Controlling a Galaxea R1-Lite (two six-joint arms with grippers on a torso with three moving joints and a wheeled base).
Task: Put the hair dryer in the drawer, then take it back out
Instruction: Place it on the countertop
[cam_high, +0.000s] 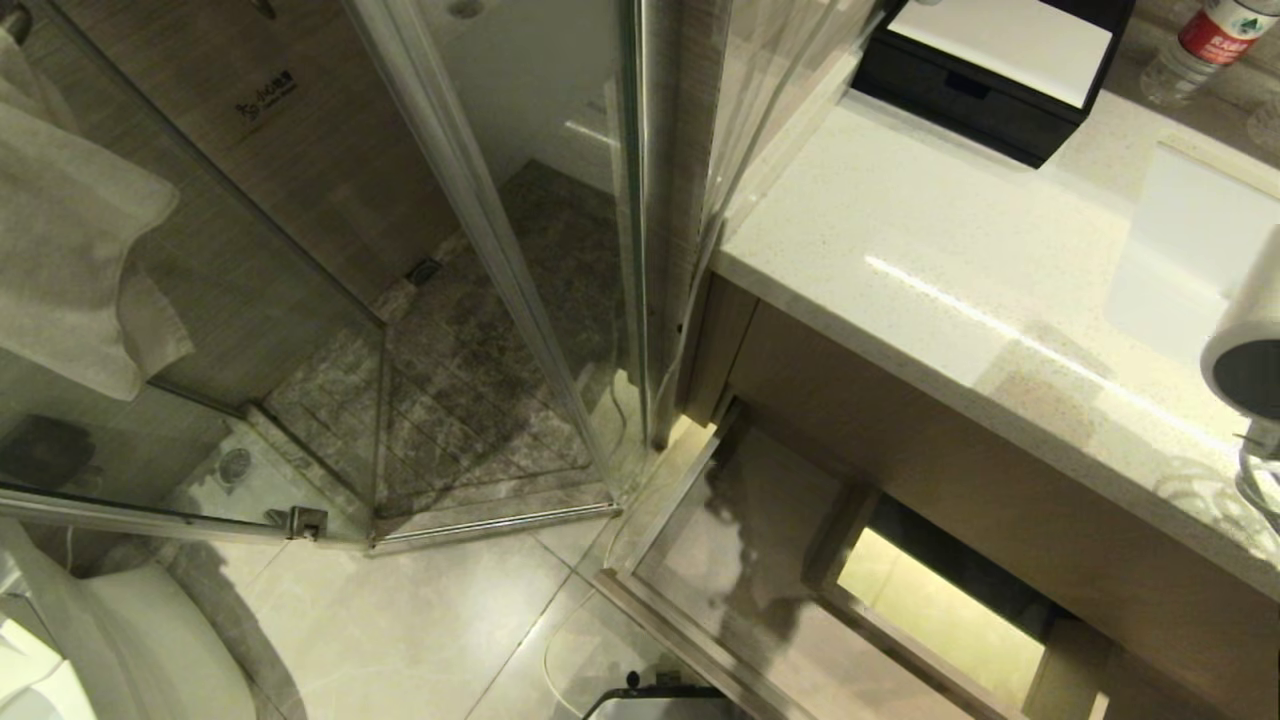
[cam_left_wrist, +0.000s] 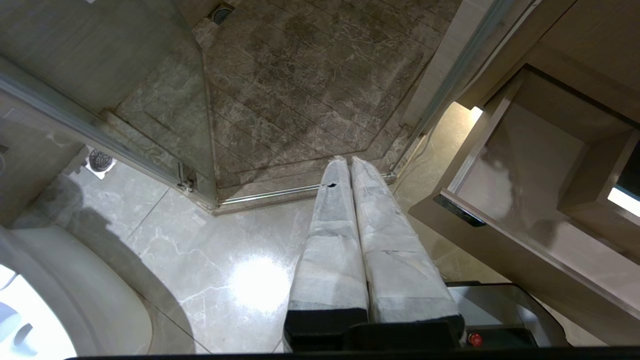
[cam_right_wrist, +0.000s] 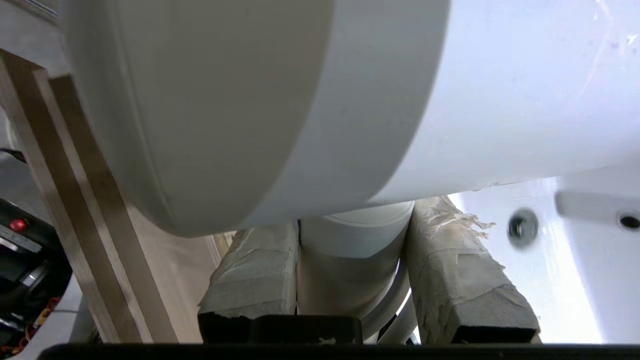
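Right end effector (cam_right_wrist: 352, 265): I see it pinching dryer (cam_high: 1245, 350) handle, above table (cam_high: 960, 270); drawer (cam_high: 740, 560) below, pulled out.

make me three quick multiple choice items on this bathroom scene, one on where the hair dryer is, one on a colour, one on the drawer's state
1. Where is the small white hair dryer?
A. in the drawer
B. above the pale speckled stone countertop, in the right gripper
C. on the floor

2. What colour is the cap of the clear plastic bottle's label?
A. red
B. blue
C. green

3. The wide light wood-grain drawer is:
A. shut
B. pulled open
C. removed

Answers: 1 B, the right wrist view shows taped fingers clamping its handle; 2 A, the label band is red; 3 B, its inside shows below the counter.
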